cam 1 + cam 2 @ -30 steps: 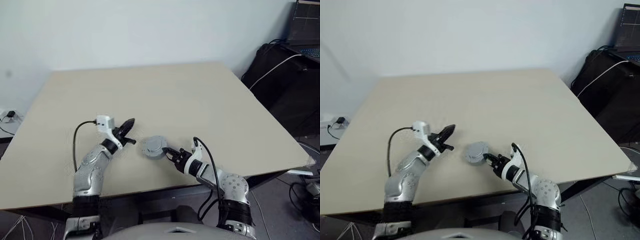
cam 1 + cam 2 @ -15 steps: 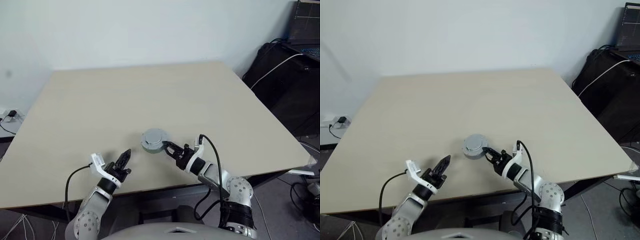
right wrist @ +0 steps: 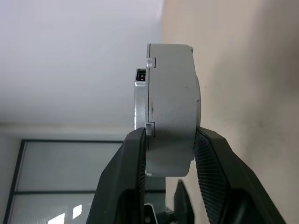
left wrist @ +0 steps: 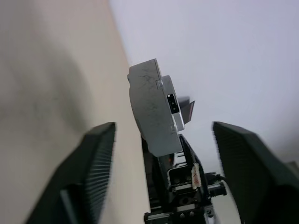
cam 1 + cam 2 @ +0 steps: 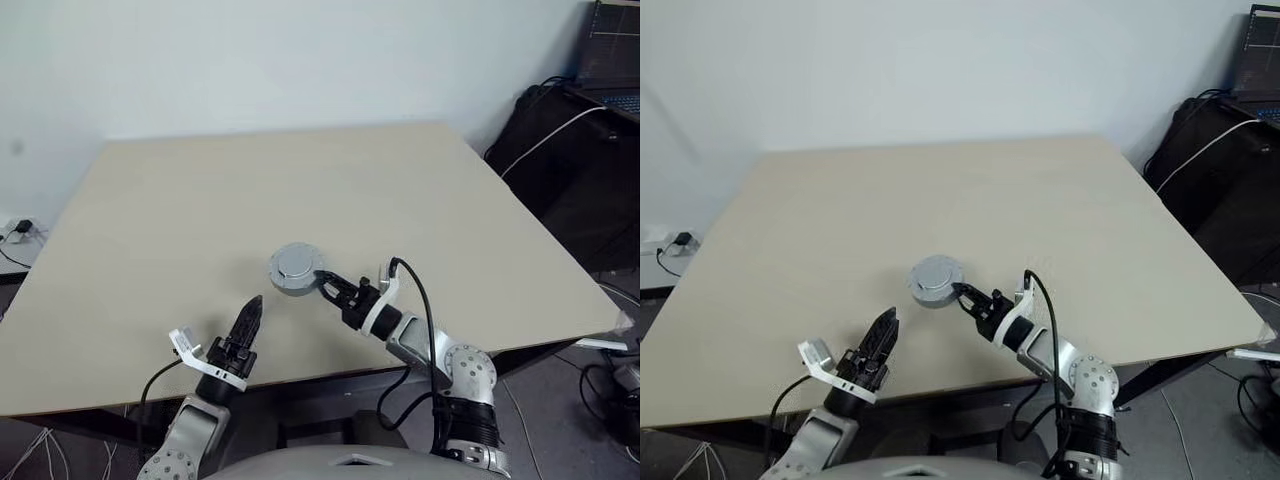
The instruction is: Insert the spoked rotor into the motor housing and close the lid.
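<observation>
My right gripper (image 5: 324, 285) pinches the closed grey motor housing (image 5: 295, 269) by its edge between both fingers, holding the disc just above the beige desk (image 5: 300, 190) near its front-middle. My left gripper (image 5: 246, 318), at about seven o'clock from the housing and well apart from it, has its fingers spread wide and grips nothing.
</observation>
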